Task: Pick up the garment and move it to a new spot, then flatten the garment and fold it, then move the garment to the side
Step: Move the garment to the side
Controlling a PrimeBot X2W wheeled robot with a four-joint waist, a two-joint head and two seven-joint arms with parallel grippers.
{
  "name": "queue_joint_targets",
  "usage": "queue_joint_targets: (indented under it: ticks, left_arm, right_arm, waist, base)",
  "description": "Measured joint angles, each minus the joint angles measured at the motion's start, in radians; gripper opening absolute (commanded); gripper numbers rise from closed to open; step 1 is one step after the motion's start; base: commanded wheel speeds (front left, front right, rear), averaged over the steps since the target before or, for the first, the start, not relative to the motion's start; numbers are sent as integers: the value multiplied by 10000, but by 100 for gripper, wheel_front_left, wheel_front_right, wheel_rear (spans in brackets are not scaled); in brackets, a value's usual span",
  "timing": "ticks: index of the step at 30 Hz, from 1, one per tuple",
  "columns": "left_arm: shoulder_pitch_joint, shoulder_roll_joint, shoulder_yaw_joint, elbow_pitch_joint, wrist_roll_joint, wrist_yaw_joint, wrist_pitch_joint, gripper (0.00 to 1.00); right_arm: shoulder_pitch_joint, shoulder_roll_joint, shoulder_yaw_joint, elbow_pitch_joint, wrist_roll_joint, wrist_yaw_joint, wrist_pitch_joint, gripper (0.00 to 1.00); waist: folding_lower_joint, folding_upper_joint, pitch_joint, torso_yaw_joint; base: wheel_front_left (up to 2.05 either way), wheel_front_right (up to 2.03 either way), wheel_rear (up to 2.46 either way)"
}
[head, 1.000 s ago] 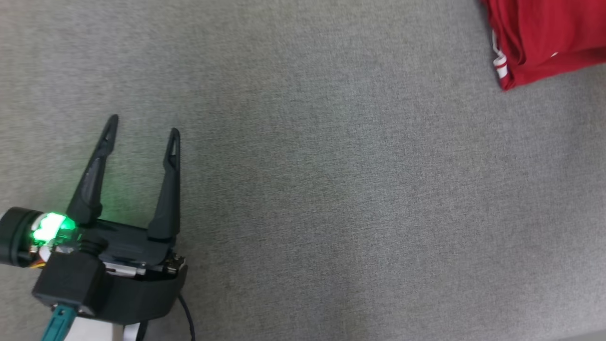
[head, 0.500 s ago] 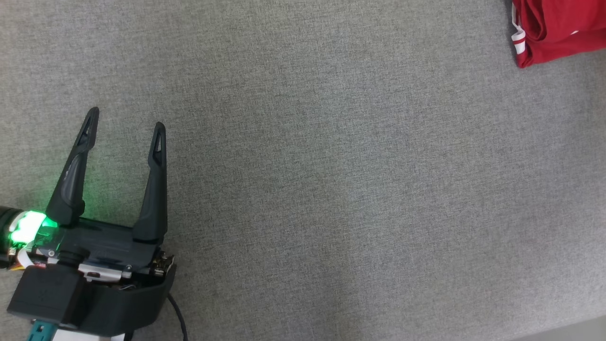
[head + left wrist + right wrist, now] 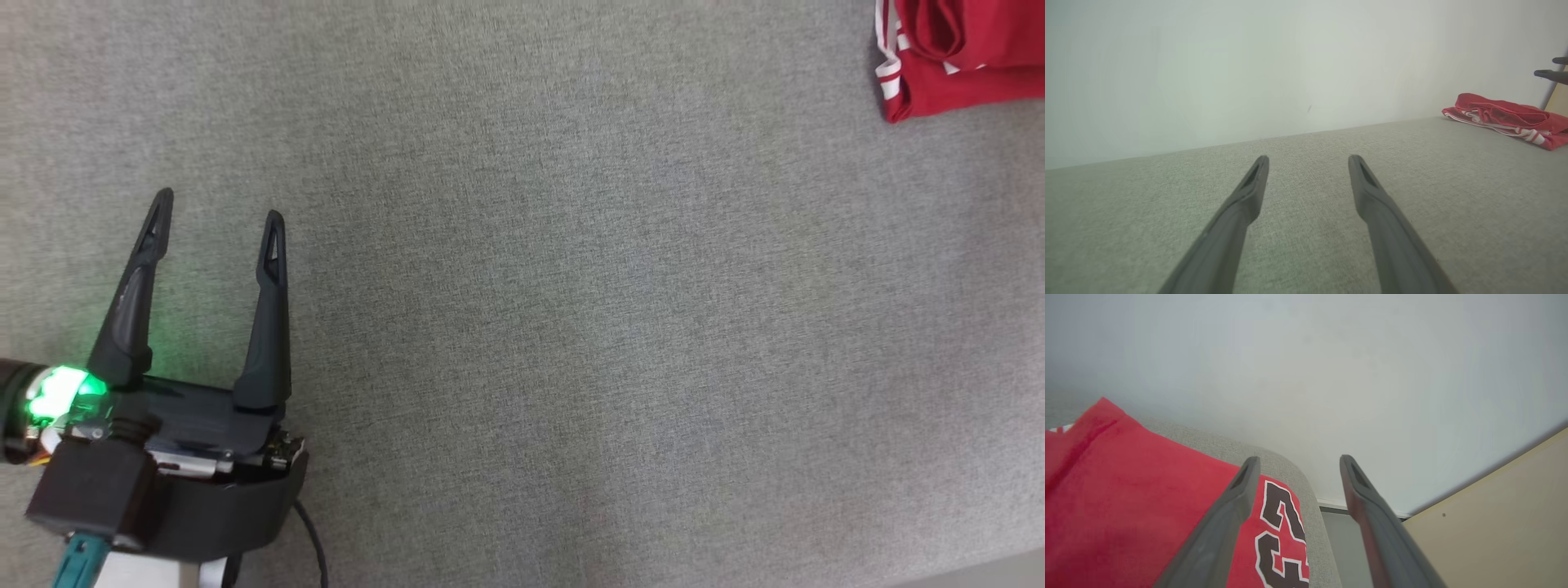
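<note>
Garment (image 3: 963,69): red, folded, at far right corner of grey fabric surface (image 3: 571,327) (number print faces up near rounded edge). Right claw (image 3: 1300,459): spread, nothing between fingers, poised over garment's edge. Hard to tell whether one finger brushes cloth. Left claw (image 3: 219,208): spread, empty, well apart from garment at near left.

Judged step: finish side placement, get clear.

To do it well: raise right claw straight off cloth before drawing arm back, so no finger snags top layer. Check fold doesn't overhang corner.
</note>
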Motion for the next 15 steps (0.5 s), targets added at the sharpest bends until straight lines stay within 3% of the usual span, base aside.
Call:
queue_joint_targets:
  ticks: [6,15]
  left_arm:
    - [113,-278,29,485,-79,10,4,100]
    - [764,-698,456,1298,-270,109,4,100]
  right_arm:
    - [583,464,-257,-656,-84,0,-230,100]
    - [2093,1741,-481,-2000,249,0,-612,100]
  waist:
    - [0,0,-509,117]
    - [-1,0,-1670,441]
  base:
    - [0,0,0]
    - [0,0,0]
